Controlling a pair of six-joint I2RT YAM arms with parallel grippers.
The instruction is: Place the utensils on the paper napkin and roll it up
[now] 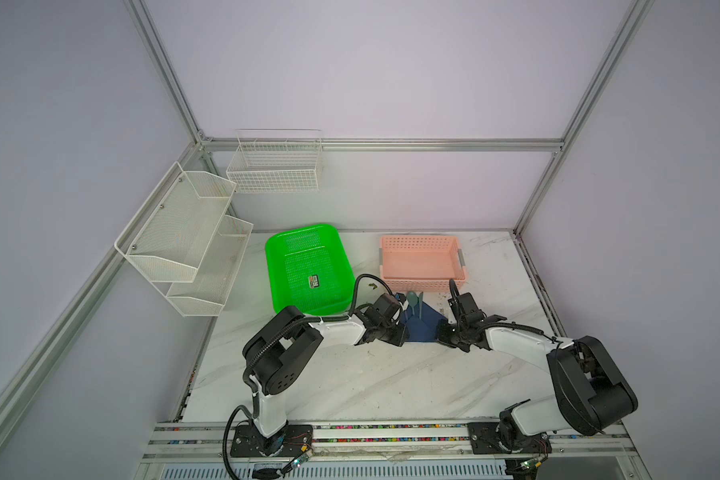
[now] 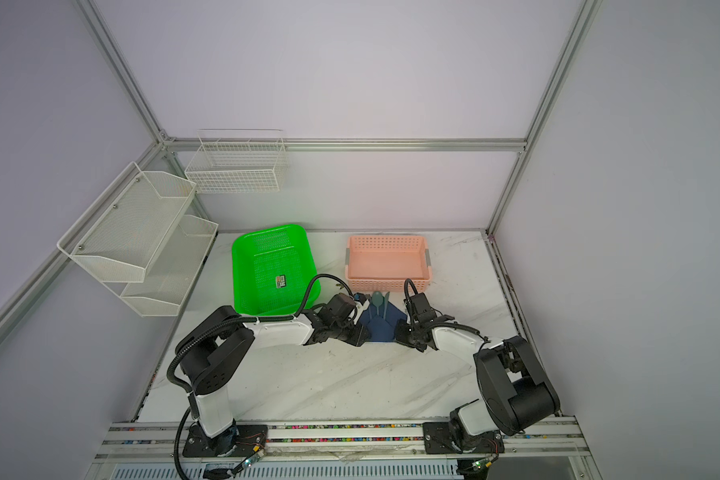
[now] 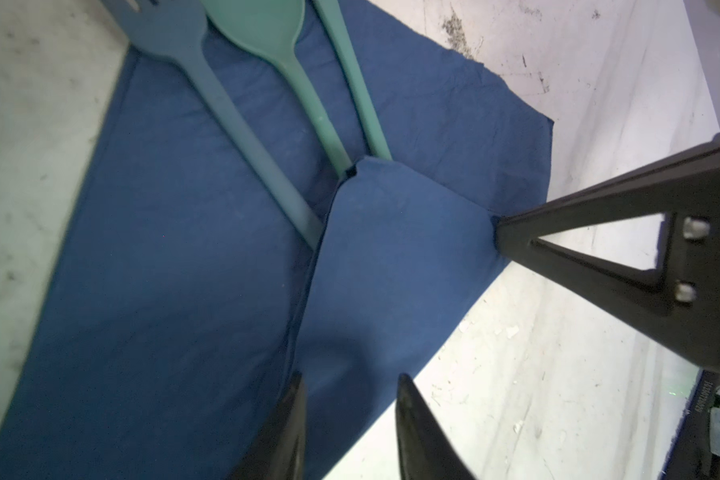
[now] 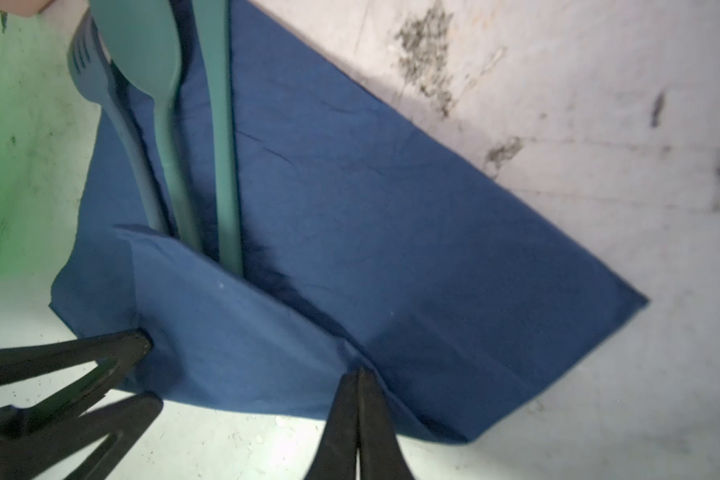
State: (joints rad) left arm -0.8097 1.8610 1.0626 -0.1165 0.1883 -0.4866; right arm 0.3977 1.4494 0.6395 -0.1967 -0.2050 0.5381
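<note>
The paper napkin (image 1: 424, 329) (image 2: 381, 329) lies on the table (image 1: 391, 374), just on the robot's side of the pink basket (image 1: 420, 286) (image 2: 385, 285). The utensils (image 3: 329, 133) rest on it side by side. Their long axes run from the basket toward the robot, heads pointing at the basket and handles away from it. The fork (image 3: 175, 29) (image 4: 88, 62) and spoon (image 1: 411, 299) (image 3: 267, 25) (image 4: 142, 41) heads reach past the napkin edge nearest the basket. A third slim piece (image 3: 350, 62) (image 4: 221, 124) lies alongside them. The handles draw closer together away from the basket.

The napkin's side farthest from the basket is folded up over the handle ends, covering them.

The right gripper (image 4: 359, 372) (image 3: 500, 237) is clenched, pinching that fold at its edge. The left gripper (image 3: 350, 376) (image 4: 150, 372) is released, jaws apart, with its fingertips (image 4: 142, 343) at the opposite end of the fold.
</note>
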